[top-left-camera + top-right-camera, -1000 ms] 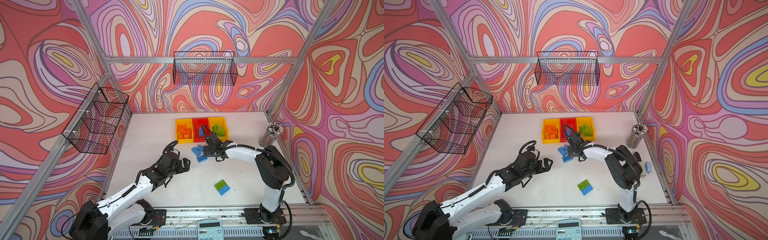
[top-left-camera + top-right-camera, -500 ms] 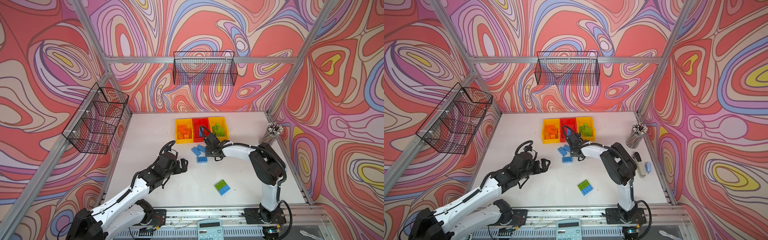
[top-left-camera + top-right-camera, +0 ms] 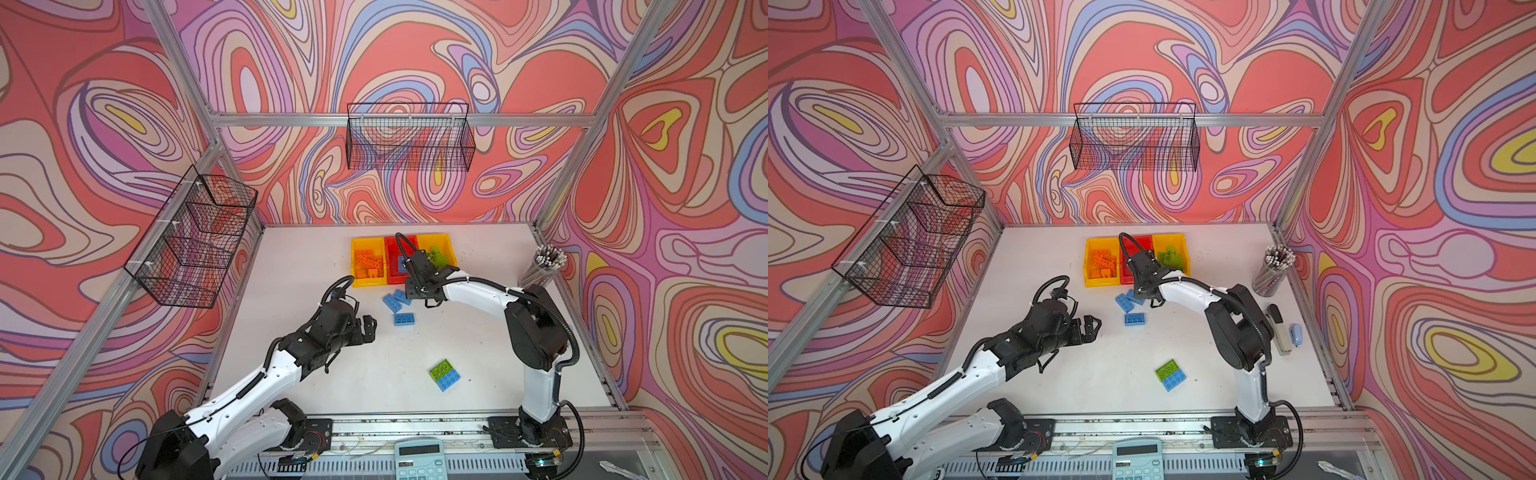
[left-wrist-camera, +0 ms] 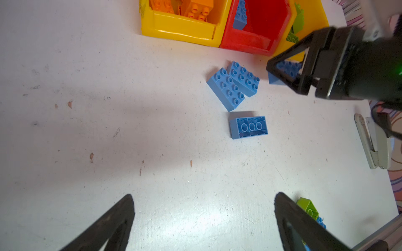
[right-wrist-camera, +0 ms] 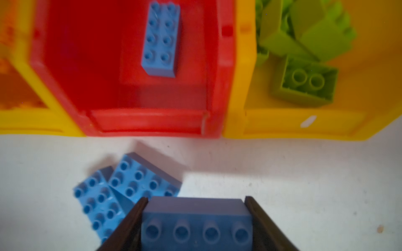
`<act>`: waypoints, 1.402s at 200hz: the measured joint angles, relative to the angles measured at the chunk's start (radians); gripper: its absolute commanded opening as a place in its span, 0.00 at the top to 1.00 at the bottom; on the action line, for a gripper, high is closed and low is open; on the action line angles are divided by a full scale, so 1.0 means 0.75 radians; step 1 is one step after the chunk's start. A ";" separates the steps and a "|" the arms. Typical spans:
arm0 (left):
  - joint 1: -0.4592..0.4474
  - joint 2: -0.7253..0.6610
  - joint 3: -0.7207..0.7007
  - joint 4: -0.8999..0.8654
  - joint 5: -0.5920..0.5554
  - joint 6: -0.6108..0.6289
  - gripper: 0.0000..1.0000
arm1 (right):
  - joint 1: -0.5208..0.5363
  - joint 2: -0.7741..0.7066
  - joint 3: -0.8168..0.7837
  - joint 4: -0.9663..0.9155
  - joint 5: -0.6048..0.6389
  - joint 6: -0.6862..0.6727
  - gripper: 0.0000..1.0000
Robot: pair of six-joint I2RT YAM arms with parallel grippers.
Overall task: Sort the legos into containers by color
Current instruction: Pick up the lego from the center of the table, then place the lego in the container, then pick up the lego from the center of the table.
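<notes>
**Near the desk's [image 3: 291,257] far edge: blue lego [image 5: 195,221] clamped**

In both top views the right claw [image 3: 410,290] [image 3: 1140,292] sits just before the red container [image 3: 394,279]. Left wrist: the left claw [image 4: 204,194] gapes above the desk. Right wrist: jaws clamp the lego.

Both top views were bright, evenly lit and sharp across the white table [image 3: 291,266], with only faint, soft shadow under the left arm [image 3: 266,374]. The wide lens splayed the frame posts [image 3: 181,62] toward 11 and 1 o'clock. In the left wrist view a broad grey shadow band crossed the table, and the upturned blue brick [image 4: 249,127] was crisp. The right wrist view was dimmer and soft. There, the gripped blue brick [image 5: 195,223] was blurred and the red bin [image 5: 148,121] had a bowed rim.
</notes>
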 measured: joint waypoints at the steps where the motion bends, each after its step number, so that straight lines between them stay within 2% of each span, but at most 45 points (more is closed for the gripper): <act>1: 0.000 0.001 0.002 0.000 0.000 0.001 0.00 | 0.000 0.001 0.011 -0.002 -0.001 -0.003 0.61; 38: 0.000 0.040 0.049 -0.007 0.000 0.026 0.00 | -0.011 0.075 0.314 -0.021 -0.001 -0.083 0.61; 92: 0.000 0.005 0.060 -0.090 -0.032 0.030 0.00 | -0.080 0.374 0.642 -0.064 -0.040 -0.161 0.59; 103: 0.000 -0.006 0.060 -0.103 -0.042 0.030 0.00 | -0.093 0.434 0.691 -0.078 -0.052 -0.171 0.51; 123: 0.000 -0.015 0.064 -0.132 -0.055 0.030 0.00 | -0.112 0.509 0.751 -0.103 -0.071 -0.189 0.27; 146: 0.000 -0.015 0.065 -0.155 -0.069 0.029 0.00 | -0.122 0.518 0.770 -0.115 -0.083 -0.215 0.16; 172: 0.000 -0.015 0.065 -0.160 -0.072 0.028 0.00 | -0.121 0.404 0.654 -0.093 -0.092 -0.229 0.03; 230: 0.000 -0.041 0.065 -0.160 -0.060 0.020 0.00 | -0.067 -0.028 0.194 -0.021 -0.089 -0.179 0.03; 280: 0.000 -0.156 -0.031 -0.155 -0.017 -0.013 0.00 | 0.172 -0.082 -0.069 0.020 -0.077 -0.052 0.04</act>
